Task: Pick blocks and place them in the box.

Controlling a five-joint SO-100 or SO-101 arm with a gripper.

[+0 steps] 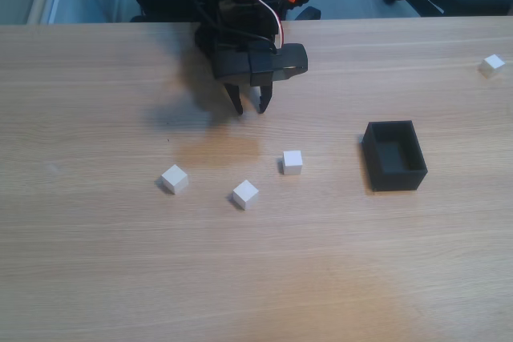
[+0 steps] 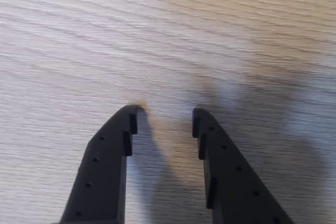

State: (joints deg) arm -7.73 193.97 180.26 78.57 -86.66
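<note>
- The claw point(image 1: 249, 108) hangs over the far middle of the wooden table point(image 1: 96, 262) in the fixed view, its two black fingers pointing down; the fingers stand apart with a clear gap between them and nothing in that gap.
- In the wrist view the claw point(image 2: 165, 119) enters from the bottom edge; bare wood grain shows between the two fingertips point(image 2: 130, 121); the claw's shadow falls on the wood to the right of them.
- The arm's black body rises behind the claw at the far edge of the table, with red and white wires and an orange part visible near the top of the fixed view.
- Three white blocks lie near the middle of the table, nearer than the claw; the left block point(image 1: 174, 179) and the middle block point(image 1: 245, 194) sit well apart from one another; the right block point(image 1: 292, 162) lies a little farther back, closest to the claw yet clear of it.
- A fourth block point(image 1: 492, 64) sits alone far off at the right edge of the table, well apart from everything else.
- The black box point(image 1: 394, 155) stands open-topped on the right half of the table, to the right of the three blocks and apart from them; its inside looks dark and no block can be seen in it.
- A dark shadow of the arm spreads on the wood to the left of the claw in the fixed view.
</note>
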